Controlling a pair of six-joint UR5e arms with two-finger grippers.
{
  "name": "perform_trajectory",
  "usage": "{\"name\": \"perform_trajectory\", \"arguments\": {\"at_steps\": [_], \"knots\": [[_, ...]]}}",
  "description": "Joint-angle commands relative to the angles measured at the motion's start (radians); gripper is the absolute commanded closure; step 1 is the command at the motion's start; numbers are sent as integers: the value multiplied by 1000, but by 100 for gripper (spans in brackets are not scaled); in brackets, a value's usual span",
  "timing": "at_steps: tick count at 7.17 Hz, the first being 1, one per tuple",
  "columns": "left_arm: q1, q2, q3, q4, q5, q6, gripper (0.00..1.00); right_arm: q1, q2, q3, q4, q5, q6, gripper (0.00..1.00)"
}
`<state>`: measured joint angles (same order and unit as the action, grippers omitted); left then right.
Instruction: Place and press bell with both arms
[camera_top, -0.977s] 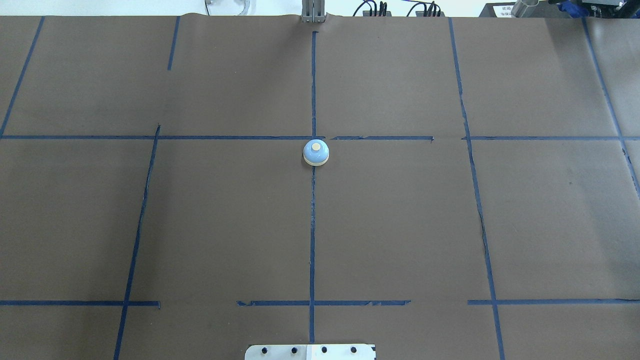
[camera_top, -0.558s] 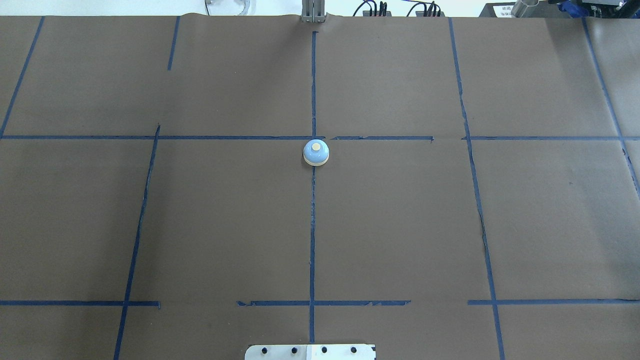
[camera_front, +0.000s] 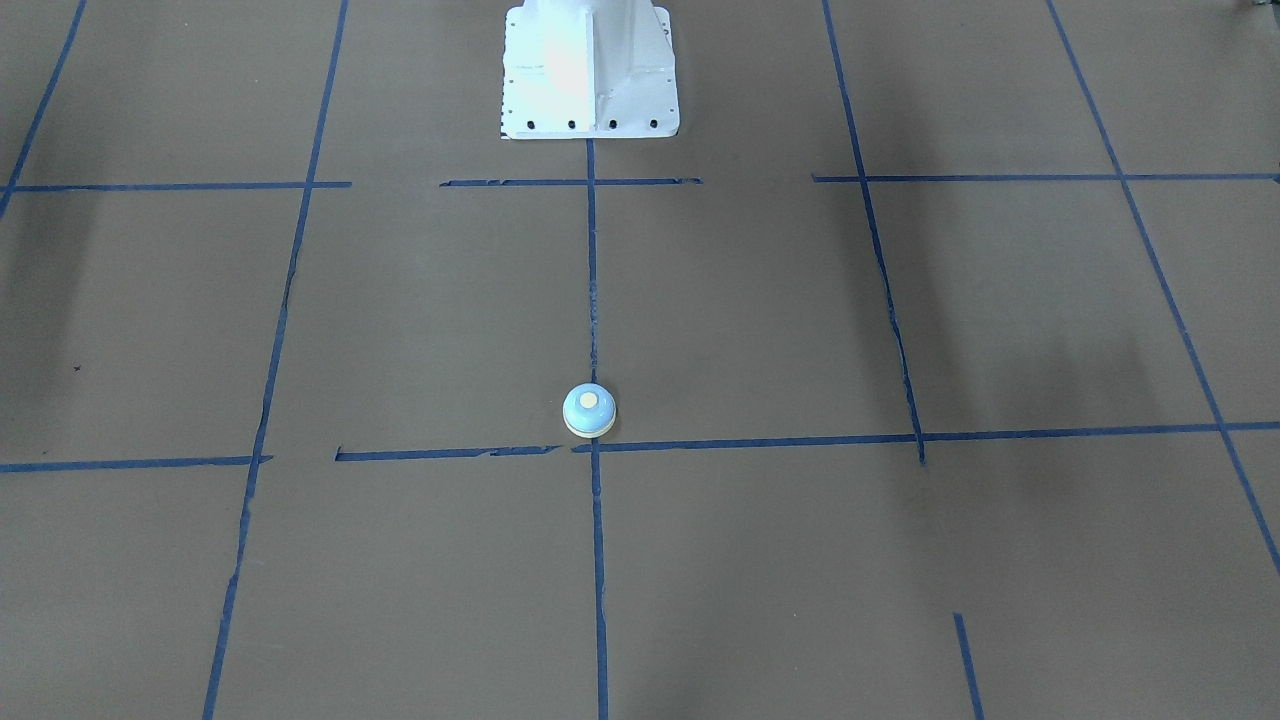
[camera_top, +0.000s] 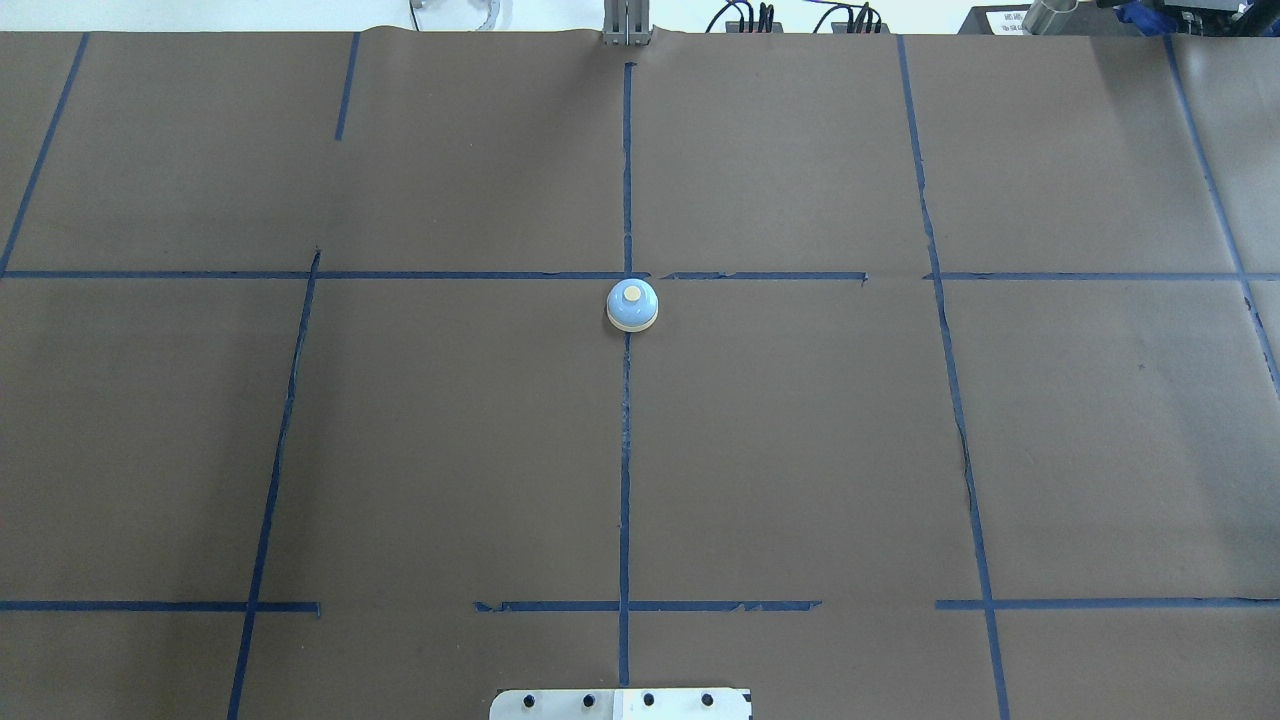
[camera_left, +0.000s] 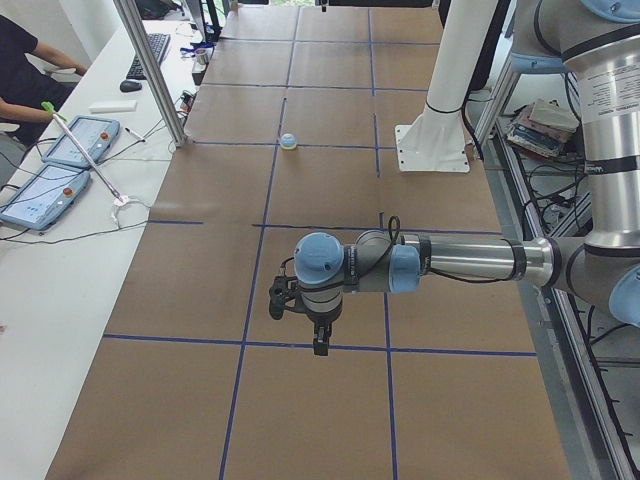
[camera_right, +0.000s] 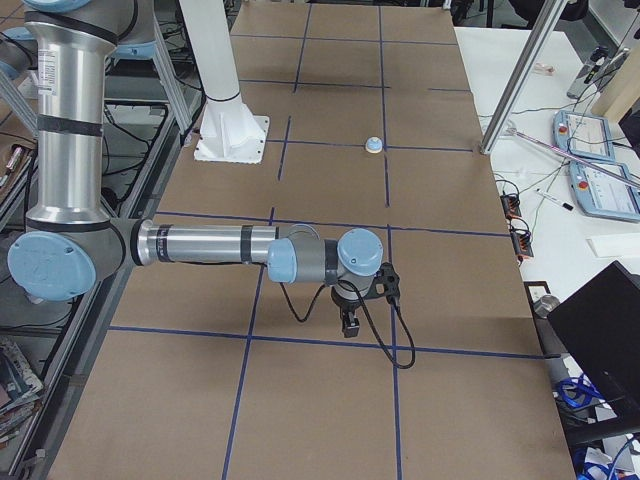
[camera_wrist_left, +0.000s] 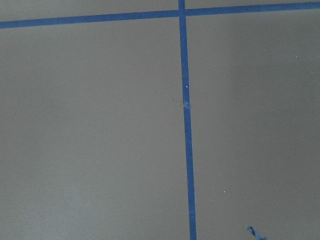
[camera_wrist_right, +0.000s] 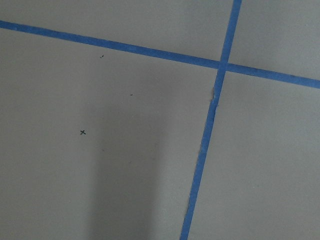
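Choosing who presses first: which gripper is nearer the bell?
Neither clearly. The left gripper hangs far to the robot's left of the bell, the right gripper far to its right, about equally distant.

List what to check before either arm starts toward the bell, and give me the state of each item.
1. Bell upright, button on top: ok.
2. Bell sits on the centre tape line, nothing touching it: ok.
3. Left tool hangs above the table, well apart from the bell: ok.
4. Right tool hangs above the table, well apart from the bell: ok.
5. Both tools open for a grasp: cannot tell; only the side views show them.
6. Bell in sight of a wrist camera: not ok; both show only tape and table.
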<state>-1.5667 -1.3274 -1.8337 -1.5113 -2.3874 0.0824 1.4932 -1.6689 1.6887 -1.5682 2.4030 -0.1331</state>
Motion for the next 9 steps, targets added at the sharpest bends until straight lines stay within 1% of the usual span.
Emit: {"name": "perform_trajectory", "arguments": {"at_steps": [1, 6, 9], "knots": [[-1, -3, -13, 2, -13, 0, 0, 1, 3, -1, -3, -1, -3, 0], [0, -12, 14, -4, -4, 0, 0, 1, -3, 14, 4, 10, -2, 0], [2, -12, 14, -4, -6, 0, 0, 1, -8, 14, 7, 7, -2, 0]]}}
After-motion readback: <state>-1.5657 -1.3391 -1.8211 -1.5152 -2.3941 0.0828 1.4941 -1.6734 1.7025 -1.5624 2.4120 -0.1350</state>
